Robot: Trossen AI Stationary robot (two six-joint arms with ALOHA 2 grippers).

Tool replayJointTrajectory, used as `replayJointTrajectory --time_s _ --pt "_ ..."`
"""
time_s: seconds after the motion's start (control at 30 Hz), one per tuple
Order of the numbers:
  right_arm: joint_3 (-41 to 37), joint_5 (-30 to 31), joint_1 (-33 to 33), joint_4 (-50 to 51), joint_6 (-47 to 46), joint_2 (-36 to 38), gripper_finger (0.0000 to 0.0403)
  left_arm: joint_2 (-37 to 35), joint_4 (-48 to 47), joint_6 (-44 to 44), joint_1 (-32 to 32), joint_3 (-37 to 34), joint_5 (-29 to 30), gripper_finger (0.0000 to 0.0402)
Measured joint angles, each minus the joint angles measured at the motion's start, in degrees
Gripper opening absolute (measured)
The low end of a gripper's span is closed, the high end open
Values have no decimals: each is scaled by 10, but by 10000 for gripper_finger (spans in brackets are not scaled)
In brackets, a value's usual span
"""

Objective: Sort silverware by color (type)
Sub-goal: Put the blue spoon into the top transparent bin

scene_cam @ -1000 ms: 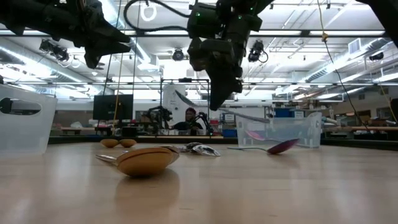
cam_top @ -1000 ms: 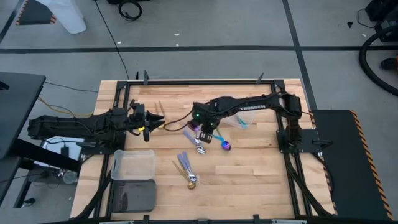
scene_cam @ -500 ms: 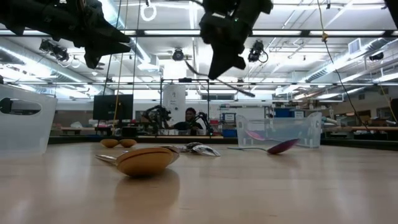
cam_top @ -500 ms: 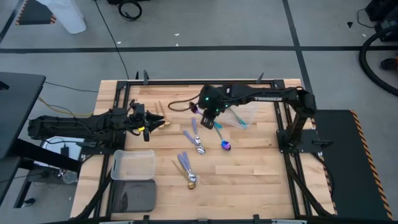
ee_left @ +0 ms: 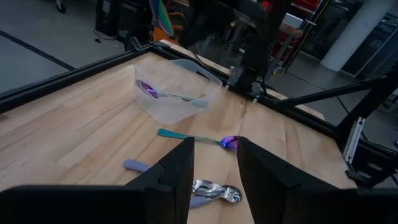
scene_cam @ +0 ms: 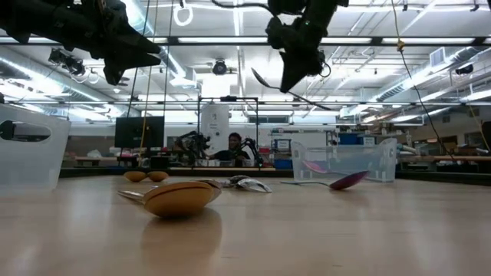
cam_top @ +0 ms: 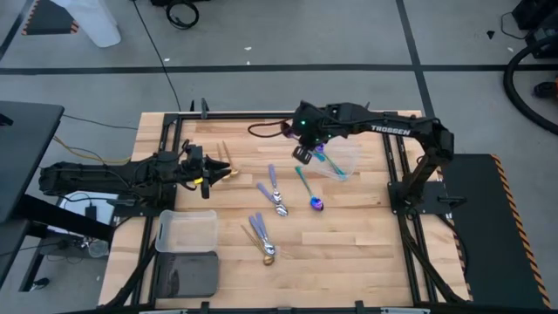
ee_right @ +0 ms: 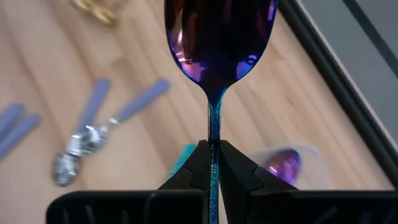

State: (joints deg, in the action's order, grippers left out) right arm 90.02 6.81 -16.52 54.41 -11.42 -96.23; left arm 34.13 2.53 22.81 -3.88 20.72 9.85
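Moved since the earlier frames: right gripper (cam_top: 304, 154), from over the worktop's middle toward the far edge, now raised above the near rim of the clear tub (cam_top: 347, 157), fingers (ee_right: 198, 163) pinched on the neck of an iridescent spoon (ee_right: 219, 37); bowl of that spoon forward of the fingertips, teal handle sticking out behind them. Unchanged: left gripper (cam_top: 209, 175), parked near the left edge, fingers (ee_left: 176, 172) spread, holding nothing. Inside the tub, by the far right corner: one iridescent spoon with teal handle (ee_left: 171, 95). On the worktop just in front of the tub: a second teal-handled spoon (cam_top: 309, 192), bowl toward the near edge. At the middle: two lavender-handled silver pieces (cam_top: 274, 194), bowls touching. Nearer the front edge: further lavender-handled pieces (cam_top: 258, 226) beside a gold spoon (cam_top: 264, 249). Near the left gripper, toward the far left: gold pieces (cam_top: 226, 162). At the near left corner: an empty clear bin (cam_top: 186, 231) and a second, darker bin (cam_top: 187, 273) in front of it.
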Motion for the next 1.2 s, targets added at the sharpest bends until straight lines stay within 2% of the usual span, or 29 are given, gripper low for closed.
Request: replayJointTrajectory --time_s 0.2,0.43,0.63,0.87,1.2 --pt "0 47 -13 34 -4 -1 23 0 -10 0 0 0 0 130" --pt "0 161 -15 119 -53 -1 23 0 -15 1 0 0 0 130" --pt "-14 193 -15 133 -81 -1 23 0 -15 3 0 0 0 130" --pt "-80 199 -17 96 -84 -2 22 0 -16 5 0 0 0 130" --pt "-169 158 -31 18 -94 -2 18 0 -21 6 0 0 0 130"
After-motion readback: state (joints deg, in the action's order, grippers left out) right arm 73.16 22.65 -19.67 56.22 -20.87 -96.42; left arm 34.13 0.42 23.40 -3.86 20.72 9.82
